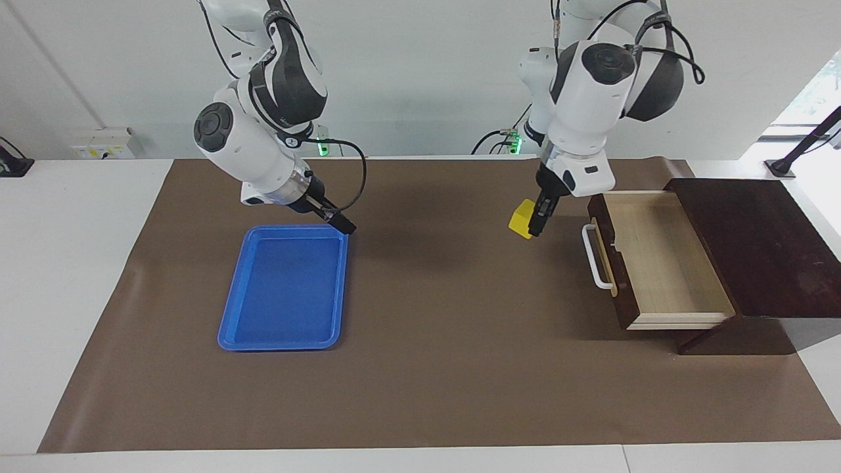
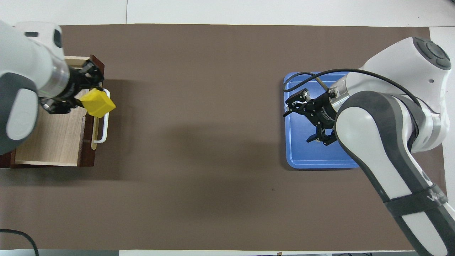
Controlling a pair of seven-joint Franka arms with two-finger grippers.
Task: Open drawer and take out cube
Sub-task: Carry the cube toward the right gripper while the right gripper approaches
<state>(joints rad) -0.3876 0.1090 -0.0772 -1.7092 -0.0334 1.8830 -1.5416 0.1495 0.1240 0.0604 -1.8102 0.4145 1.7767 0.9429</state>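
The drawer [image 1: 657, 263] stands pulled out of its dark wooden box [image 1: 755, 249] at the left arm's end of the table. Its pale interior shows nothing inside, and its white handle [image 1: 594, 256] faces the table's middle. My left gripper [image 1: 535, 226] is shut on the small yellow cube [image 1: 523, 218] and holds it in the air by the drawer's front. In the overhead view the cube [image 2: 96, 103] covers part of the handle [image 2: 105, 121], and the left gripper [image 2: 83, 101] is over the drawer [image 2: 53, 138]. My right gripper [image 1: 338, 222] waits open over the blue tray [image 1: 286, 289].
The blue tray [image 2: 302, 156] lies empty on the brown mat [image 1: 447, 341] at the right arm's end of the table. The right gripper [image 2: 305, 121] hangs over its part toward the table's middle. White table shows around the mat.
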